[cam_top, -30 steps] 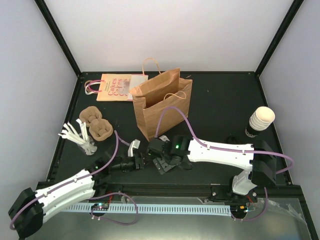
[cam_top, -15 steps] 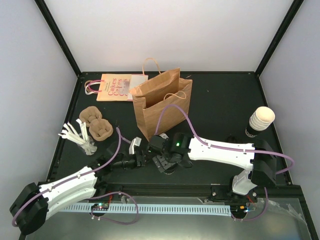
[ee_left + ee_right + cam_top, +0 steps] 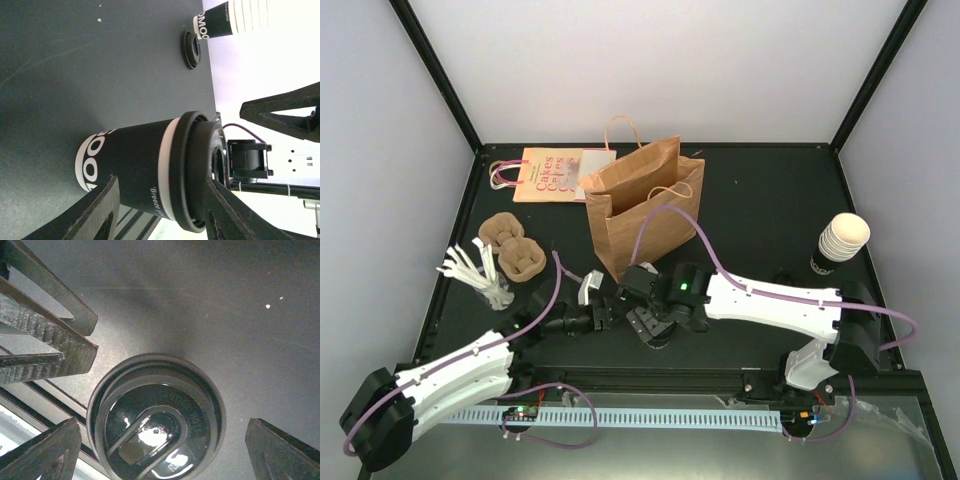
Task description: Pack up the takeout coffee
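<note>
You have one lidded coffee cup (image 3: 145, 170), one standing brown bag (image 3: 640, 205), one flat printed bag (image 3: 552, 175) far left, two pulp trays (image 3: 523, 262), one cup stack (image 3: 842, 242) at right, one loose lid (image 3: 191, 49).

The top external camera looks down from above and behind the arms (image 3: 770, 300), taking in the whole tabletop (image 3: 770, 200). The left wrist camera, rolled sideways, looks low and close past the left tool (image 3: 160, 181) at the side of the takeout coffee (image 3: 135, 165). The right wrist camera looks straight down, close, onto its lid (image 3: 156, 415) below the right tool (image 3: 162, 440); all three share the takeout coffee.
</note>
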`<action>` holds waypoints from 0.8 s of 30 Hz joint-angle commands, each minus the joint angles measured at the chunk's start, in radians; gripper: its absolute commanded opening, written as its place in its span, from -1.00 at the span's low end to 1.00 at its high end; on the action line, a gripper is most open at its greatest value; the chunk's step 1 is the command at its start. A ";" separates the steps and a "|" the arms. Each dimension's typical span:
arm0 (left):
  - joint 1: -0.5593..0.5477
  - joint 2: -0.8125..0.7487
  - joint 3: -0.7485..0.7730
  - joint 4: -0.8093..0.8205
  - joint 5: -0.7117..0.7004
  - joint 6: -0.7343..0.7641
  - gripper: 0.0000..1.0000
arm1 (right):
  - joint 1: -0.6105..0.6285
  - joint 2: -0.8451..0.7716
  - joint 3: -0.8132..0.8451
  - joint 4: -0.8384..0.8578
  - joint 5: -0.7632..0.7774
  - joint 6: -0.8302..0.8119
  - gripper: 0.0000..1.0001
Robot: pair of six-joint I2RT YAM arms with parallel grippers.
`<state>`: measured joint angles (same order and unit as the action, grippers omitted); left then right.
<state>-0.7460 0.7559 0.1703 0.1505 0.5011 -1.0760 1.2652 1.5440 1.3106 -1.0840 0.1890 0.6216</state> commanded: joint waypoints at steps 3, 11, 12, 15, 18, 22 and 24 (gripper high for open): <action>0.009 -0.053 0.073 -0.108 0.009 0.062 -0.03 | -0.007 -0.108 0.020 0.039 0.098 -0.126 0.84; 0.014 -0.123 0.069 -0.178 -0.015 0.066 -0.03 | -0.097 -0.218 0.001 0.130 0.142 -0.207 0.81; 0.014 -0.130 0.069 -0.184 -0.017 0.067 -0.03 | -0.112 -0.243 -0.006 0.155 0.150 -0.209 0.80; 0.014 -0.139 0.069 -0.196 -0.018 0.068 -0.03 | -0.158 -0.358 -0.105 0.315 0.073 -0.261 0.85; 0.015 -0.139 0.069 -0.200 -0.010 0.071 -0.03 | -0.163 -0.485 -0.236 0.475 -0.035 -0.409 0.78; 0.015 -0.124 0.066 -0.197 0.014 0.073 -0.02 | -0.162 -0.587 -0.312 0.526 -0.158 -0.616 0.82; 0.015 -0.110 0.066 -0.195 0.032 0.072 -0.02 | -0.163 -0.576 -0.296 0.490 -0.172 -0.697 0.81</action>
<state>-0.7387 0.6304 0.2089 -0.0334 0.5007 -1.0222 1.1030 0.9726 1.0042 -0.6720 0.1272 0.1608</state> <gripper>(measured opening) 0.489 0.906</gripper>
